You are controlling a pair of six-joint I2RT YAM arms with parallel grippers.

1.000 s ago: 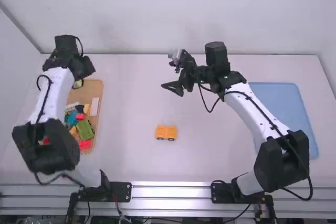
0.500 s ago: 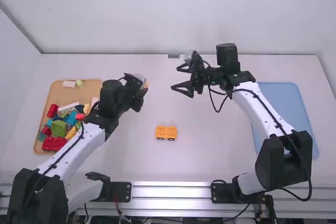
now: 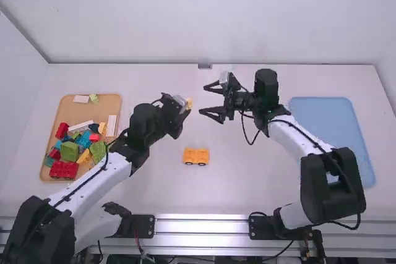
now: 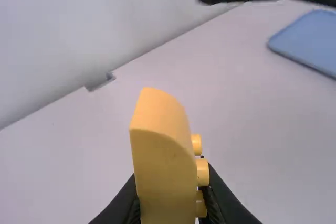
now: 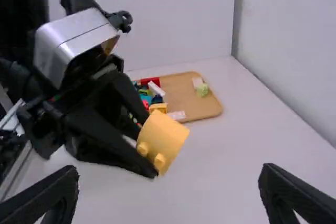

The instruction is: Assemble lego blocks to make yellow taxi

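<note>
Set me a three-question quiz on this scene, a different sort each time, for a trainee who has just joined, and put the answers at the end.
1. Which gripper holds the curved yellow block?
a) the left
b) the right
c) neither

2. True or false: the wheeled yellow piece stands on the blue tray.

3. Fill in one word, open or shut: the fingers of the right gripper are ____.

Key:
1. a, the left gripper has it between its fingers.
2. False, it stands on the white table.
3. Open.
</note>
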